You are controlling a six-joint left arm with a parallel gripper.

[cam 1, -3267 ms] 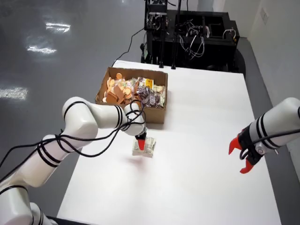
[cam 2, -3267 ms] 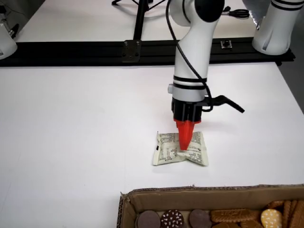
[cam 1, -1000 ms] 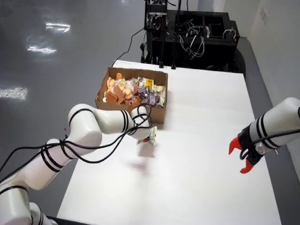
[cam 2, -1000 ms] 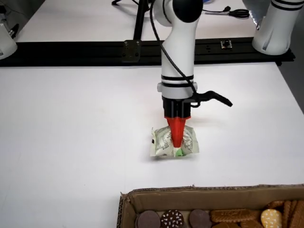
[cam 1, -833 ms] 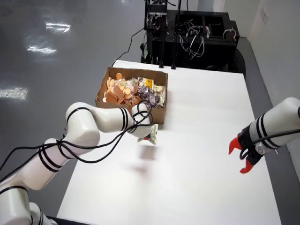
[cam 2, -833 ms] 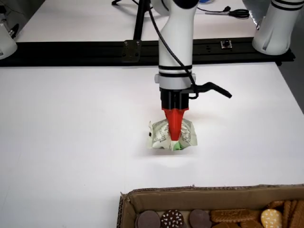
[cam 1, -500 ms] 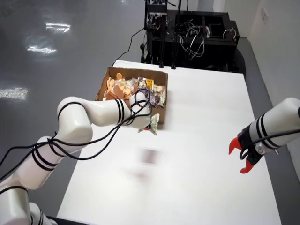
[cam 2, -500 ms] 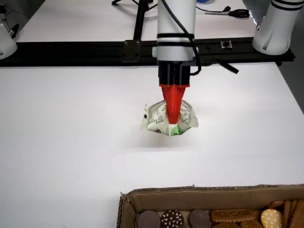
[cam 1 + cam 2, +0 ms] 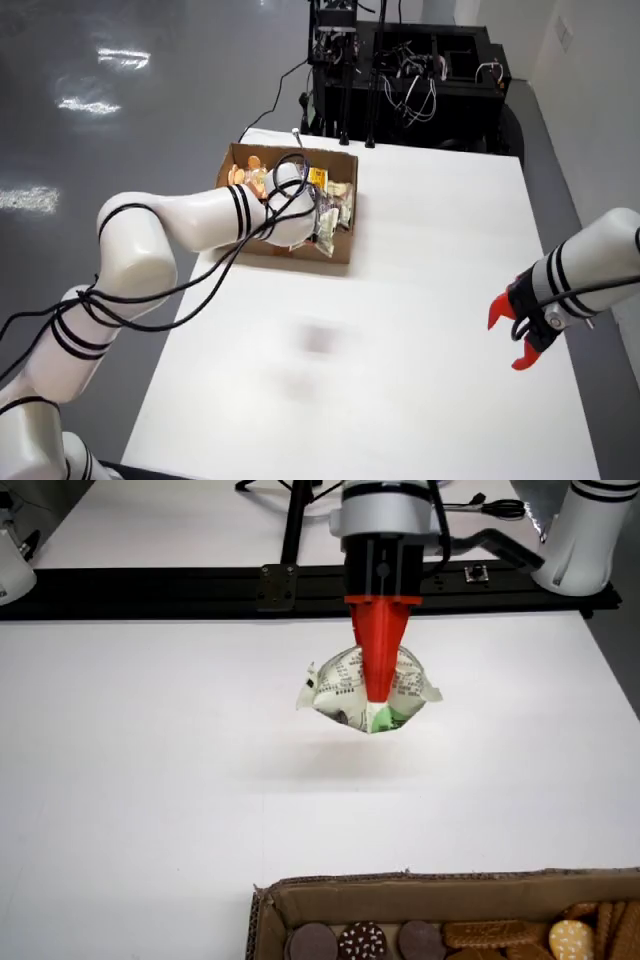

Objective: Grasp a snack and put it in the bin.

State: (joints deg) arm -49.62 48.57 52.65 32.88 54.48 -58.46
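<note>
At the left of the view from above, the white working arm (image 9: pixel 170 235) is seen reaching from the lower left corner up toward the centre, black cables looped along it. Its gripper (image 9: pixel 322 228) is hidden there behind the wrist, but a snack packet (image 9: pixel 326 226) is seen hanging at its tip, over the near right part of the cardboard bin (image 9: pixel 340 247), which is set on the white table (image 9: pixel 430 330) and is filled with biscuits and wrapped snacks. At the right edge of this view a second arm (image 9: pixel 590 262) is seen with its red-fingered gripper (image 9: pixel 519 333) held above the table, well apart from the bin. In the view from the bin's side of the table, the red fingers (image 9: pixel 381 650) are seen pressed together at upper centre, with the white and green snack packet (image 9: pixel 364 688) pinched between them and lifted clear of the table (image 9: pixel 150 780). Along the bottom edge, from centre to right, the bin's cardboard rim (image 9: pixel 420 888) is shown, with round chocolate biscuits (image 9: pixel 362 942) and paler ones laid inside.
</note>
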